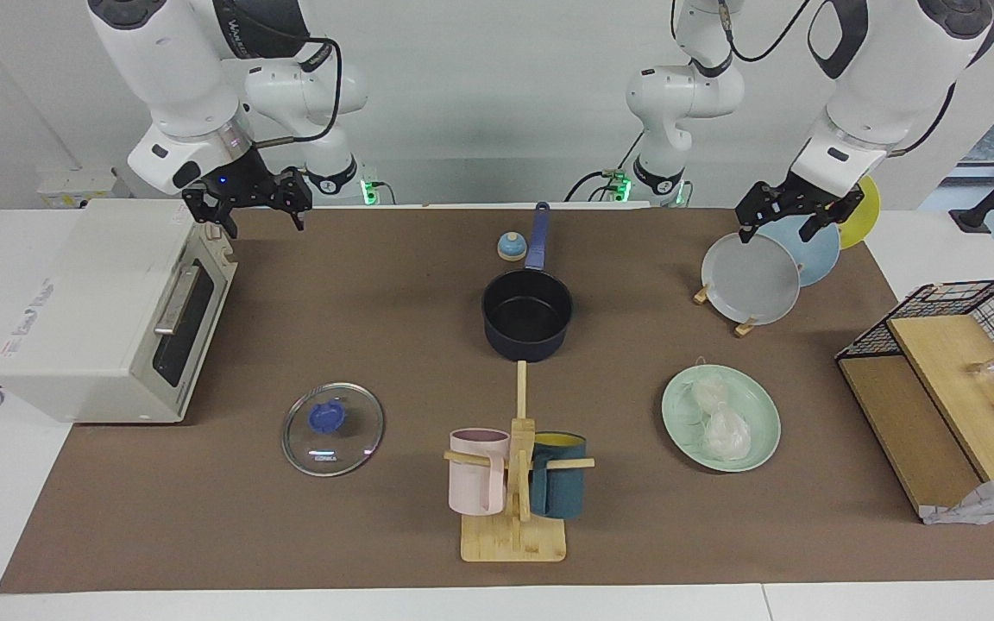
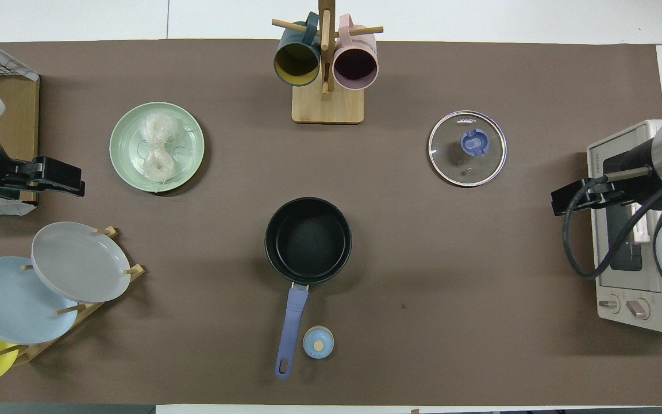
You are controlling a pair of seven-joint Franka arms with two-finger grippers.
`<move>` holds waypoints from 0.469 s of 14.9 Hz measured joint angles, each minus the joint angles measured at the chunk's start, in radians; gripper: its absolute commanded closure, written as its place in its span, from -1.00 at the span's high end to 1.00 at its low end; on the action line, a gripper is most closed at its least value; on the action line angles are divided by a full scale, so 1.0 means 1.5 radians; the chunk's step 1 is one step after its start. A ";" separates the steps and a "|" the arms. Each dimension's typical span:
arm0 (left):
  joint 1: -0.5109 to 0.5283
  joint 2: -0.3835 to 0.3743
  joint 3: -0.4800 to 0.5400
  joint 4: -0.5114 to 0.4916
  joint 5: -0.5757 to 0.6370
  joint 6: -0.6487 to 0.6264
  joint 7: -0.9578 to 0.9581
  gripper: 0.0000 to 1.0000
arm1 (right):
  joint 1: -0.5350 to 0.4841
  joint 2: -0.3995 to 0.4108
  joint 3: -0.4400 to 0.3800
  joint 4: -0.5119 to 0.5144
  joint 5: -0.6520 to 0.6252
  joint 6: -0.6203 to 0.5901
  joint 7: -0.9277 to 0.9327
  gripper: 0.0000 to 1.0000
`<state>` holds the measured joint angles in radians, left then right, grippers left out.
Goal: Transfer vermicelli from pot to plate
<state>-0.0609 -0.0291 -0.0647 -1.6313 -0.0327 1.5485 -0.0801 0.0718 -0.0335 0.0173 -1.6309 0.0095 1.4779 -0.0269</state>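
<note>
The dark navy pot (image 1: 527,315) stands mid-table with its long blue handle pointing toward the robots, and its black inside shows nothing in it; it also shows in the overhead view (image 2: 308,240). The mint-green plate (image 1: 678,405) lies toward the left arm's end, farther from the robots than the pot, and shows in the overhead view (image 2: 124,144). Two clumps of white vermicelli (image 1: 726,427) lie on it, seen from above (image 2: 156,152). My left gripper (image 1: 775,231) hangs open and empty over the plate rack. My right gripper (image 1: 260,220) hangs open and empty over the toaster oven.
A glass lid (image 1: 333,429) lies toward the right arm's end. A mug tree (image 1: 517,470) holds a pink and a teal mug. A rack holds grey (image 1: 751,278), blue and yellow plates. A toaster oven (image 1: 109,310), a small blue knob (image 1: 511,247) and a wire basket (image 1: 954,362) stand around.
</note>
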 measured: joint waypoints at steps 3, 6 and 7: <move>0.000 0.000 0.000 0.000 0.000 0.000 0.000 1.00 | -0.008 0.000 -0.003 0.000 0.000 -0.002 0.000 1.00; 0.000 0.000 0.000 0.000 0.000 0.000 0.000 1.00 | -0.010 0.000 -0.015 0.000 -0.001 -0.002 0.000 1.00; 0.000 0.000 -0.001 0.000 0.000 0.000 0.000 1.00 | -0.010 0.000 -0.023 0.000 -0.001 -0.002 0.000 1.00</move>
<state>-0.0609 -0.0291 -0.0662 -1.6309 -0.0327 1.5479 -0.0801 0.0573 -0.0342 -0.0176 -1.6303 0.0084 1.4747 -0.0269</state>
